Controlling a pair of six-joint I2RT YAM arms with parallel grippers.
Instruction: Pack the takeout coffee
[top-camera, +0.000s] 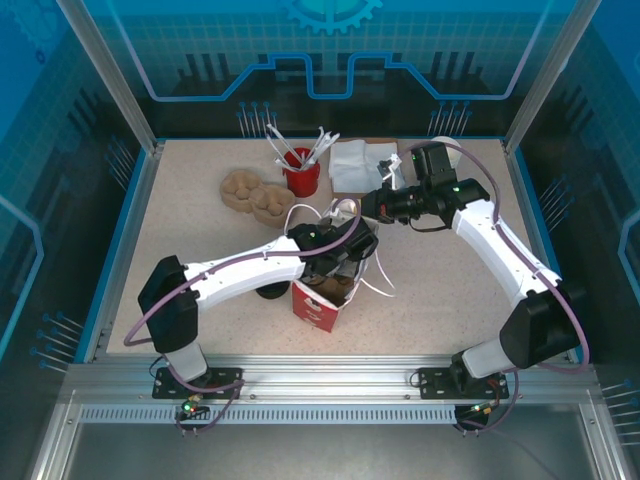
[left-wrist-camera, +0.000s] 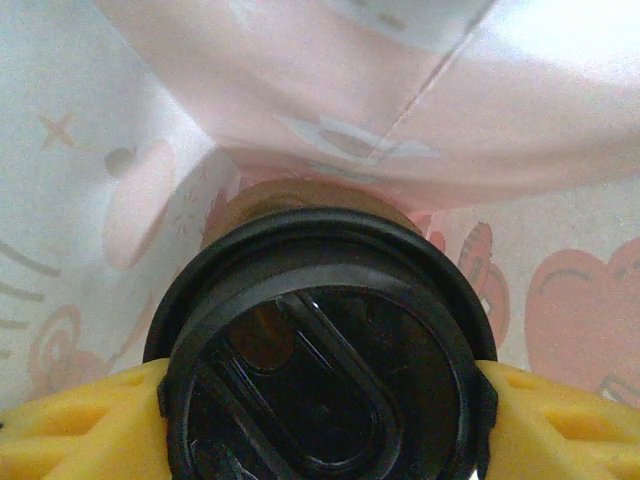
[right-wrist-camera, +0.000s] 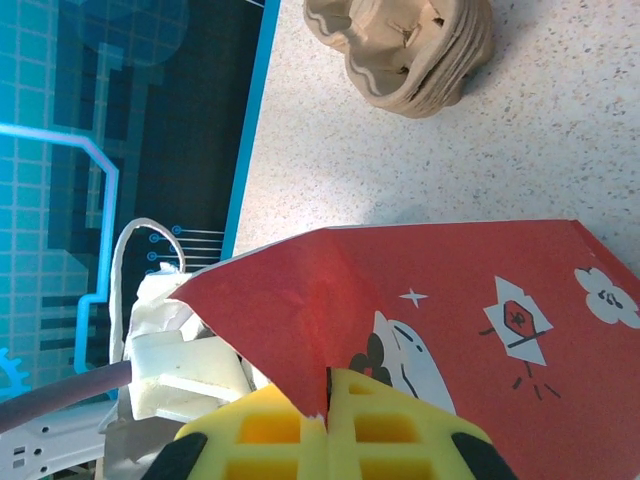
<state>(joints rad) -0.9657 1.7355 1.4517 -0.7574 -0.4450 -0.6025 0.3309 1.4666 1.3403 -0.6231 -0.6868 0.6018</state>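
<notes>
The takeout coffee (left-wrist-camera: 320, 360) shows its round black lid and a brownish side, and sits between the yellow fingers (left-wrist-camera: 70, 425) of my left gripper (left-wrist-camera: 320, 410), which press on the lid's rim from both sides. Pale pink printed bag lining (left-wrist-camera: 480, 110) surrounds the cup. In the top view my left gripper (top-camera: 342, 266) reaches down into the open red paper bag (top-camera: 318, 303) at mid-table. My right gripper (right-wrist-camera: 328, 405) is shut on the red bag's (right-wrist-camera: 470, 300) upper edge, and it (top-camera: 368, 210) holds that edge up from the far side.
A stack of pulp cup carriers (top-camera: 255, 195) lies at the back left, also seen as pulp carriers (right-wrist-camera: 405, 45). A red holder with white stirrers (top-camera: 300, 170) and white napkins (top-camera: 352, 162) stand behind the bag. A dark round thing (top-camera: 270, 291) lies left of the bag.
</notes>
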